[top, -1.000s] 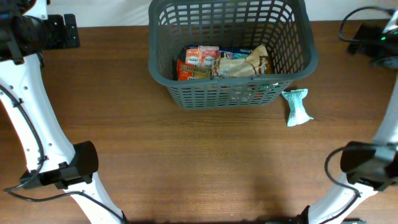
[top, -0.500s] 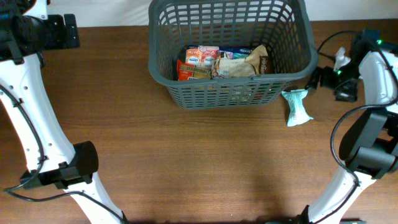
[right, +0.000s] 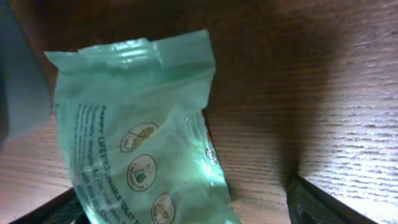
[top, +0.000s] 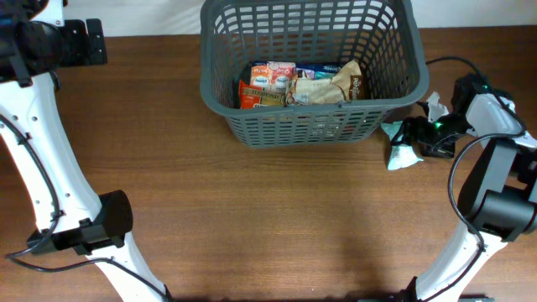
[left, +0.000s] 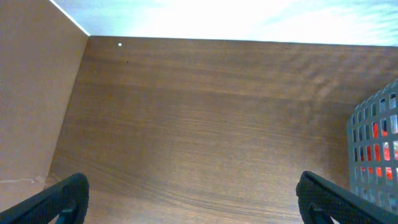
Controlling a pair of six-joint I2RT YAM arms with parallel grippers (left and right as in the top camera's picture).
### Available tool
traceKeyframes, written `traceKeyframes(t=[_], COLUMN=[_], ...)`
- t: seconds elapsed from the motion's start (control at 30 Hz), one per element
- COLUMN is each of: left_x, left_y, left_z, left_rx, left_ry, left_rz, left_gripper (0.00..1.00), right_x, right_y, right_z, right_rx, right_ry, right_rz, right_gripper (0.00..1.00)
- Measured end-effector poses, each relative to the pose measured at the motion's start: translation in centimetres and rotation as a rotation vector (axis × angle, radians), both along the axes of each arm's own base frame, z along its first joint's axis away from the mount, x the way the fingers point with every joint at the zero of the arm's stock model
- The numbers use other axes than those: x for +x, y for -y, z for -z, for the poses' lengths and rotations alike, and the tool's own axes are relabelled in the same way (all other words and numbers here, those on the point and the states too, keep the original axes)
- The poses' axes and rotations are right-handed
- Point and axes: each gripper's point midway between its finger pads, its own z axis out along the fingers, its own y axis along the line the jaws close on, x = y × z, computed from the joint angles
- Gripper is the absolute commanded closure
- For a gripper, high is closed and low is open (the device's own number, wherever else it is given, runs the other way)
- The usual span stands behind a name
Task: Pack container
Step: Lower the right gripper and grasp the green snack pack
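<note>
The dark grey slotted basket stands at the back middle of the table and holds several snack packs. Its wall shows at the right edge of the left wrist view. A light green packet lies flat on the table just right of the basket's front corner. It takes up the left and middle of the right wrist view. My right gripper is low over this packet and open, one finger on each side of it. My left gripper is open and empty over bare wood at the far left.
The basket's grey wall is close on the left of the green packet. A black cable loops along the right arm. The table's left edge lies near the left gripper.
My right arm has swung in from the far right and come down to the green packet beside the basket. The left arm and the basket have not moved.
</note>
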Motion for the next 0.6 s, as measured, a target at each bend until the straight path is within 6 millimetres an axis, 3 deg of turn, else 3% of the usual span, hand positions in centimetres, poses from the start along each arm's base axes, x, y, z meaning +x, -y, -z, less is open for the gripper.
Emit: traceKeyframes(t=[0.23,0.33,0.6], left_x=[-0.01,0.0,0.0], left_y=[0.0,0.0,0.0], left_z=[0.01,0.0,0.0], left_rx=[0.0,0.0,0.0], left_ry=[0.0,0.0,0.0], left_rz=[0.0,0.0,0.0], left_gripper=[0.01,0.01,0.01], right_x=[0.36,0.51,0.8], right_y=[0.01,-0.03,0.09], right_z=[0.33,0.44,0.29], right_rx=[0.003,0.006,0.018], right_ry=[0.019,0.021,0.008], right_rz=[0.018,0.036,0.112], right_gripper=[0.52,0.71,0.74])
